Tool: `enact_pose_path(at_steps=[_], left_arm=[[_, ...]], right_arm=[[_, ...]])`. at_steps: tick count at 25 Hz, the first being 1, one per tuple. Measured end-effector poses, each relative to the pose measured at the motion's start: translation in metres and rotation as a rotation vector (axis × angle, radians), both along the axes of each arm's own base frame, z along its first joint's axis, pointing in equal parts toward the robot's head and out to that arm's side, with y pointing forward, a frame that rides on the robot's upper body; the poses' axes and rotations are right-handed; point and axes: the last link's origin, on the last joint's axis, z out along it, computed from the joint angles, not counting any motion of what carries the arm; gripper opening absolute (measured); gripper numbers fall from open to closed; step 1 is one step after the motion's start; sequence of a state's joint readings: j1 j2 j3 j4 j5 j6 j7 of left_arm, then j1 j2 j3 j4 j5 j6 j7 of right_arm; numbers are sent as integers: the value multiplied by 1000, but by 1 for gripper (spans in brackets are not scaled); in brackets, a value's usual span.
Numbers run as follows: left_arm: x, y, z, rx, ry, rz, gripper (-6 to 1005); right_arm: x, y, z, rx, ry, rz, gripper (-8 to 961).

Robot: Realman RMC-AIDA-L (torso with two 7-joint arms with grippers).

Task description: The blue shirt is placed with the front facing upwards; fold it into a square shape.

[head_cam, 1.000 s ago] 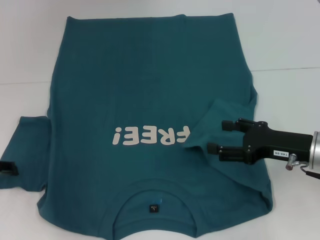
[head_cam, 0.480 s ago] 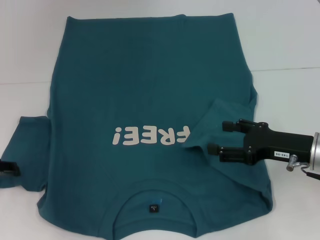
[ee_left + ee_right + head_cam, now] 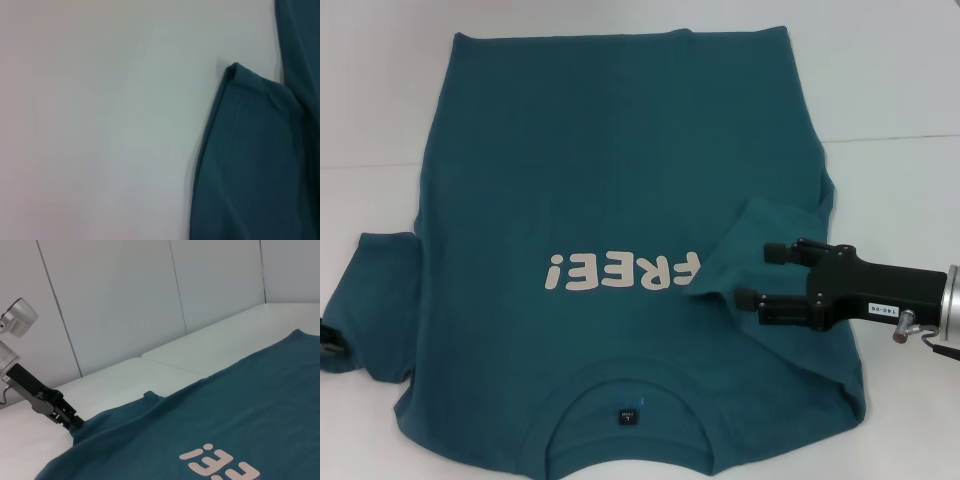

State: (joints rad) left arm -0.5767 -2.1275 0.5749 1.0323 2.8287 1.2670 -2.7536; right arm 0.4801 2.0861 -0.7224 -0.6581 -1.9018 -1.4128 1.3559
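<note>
Fingers of the right gripper stand parted just over the folded-in right sleeve of the large teal-blue cotton shirt, spread front-up across the white table. Left gripper touches the left sleeve edge, its grip hidden. Best to fold that sleeve inward flat, matching the right

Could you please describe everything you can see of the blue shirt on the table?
The blue shirt is dark teal, looks like cotton, and lies front up on the white table, collar nearest the robot, pale "FREE!" lettering across the chest. Its right sleeve is folded inward; the right gripper hovers there, jaws open. The left sleeve lies spread, the left gripper at its edge.
</note>
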Motion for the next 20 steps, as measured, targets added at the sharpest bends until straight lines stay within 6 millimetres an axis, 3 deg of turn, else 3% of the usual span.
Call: enact_pose_path(at_steps=[9, 20], left_arm=[[-1, -1, 0, -2, 1, 4, 183], [0, 0, 0, -5, 4, -2, 41]], right_arm=[[1, -1, 0, 0, 2, -4, 944], [0, -1, 0, -1, 3, -3, 945]])
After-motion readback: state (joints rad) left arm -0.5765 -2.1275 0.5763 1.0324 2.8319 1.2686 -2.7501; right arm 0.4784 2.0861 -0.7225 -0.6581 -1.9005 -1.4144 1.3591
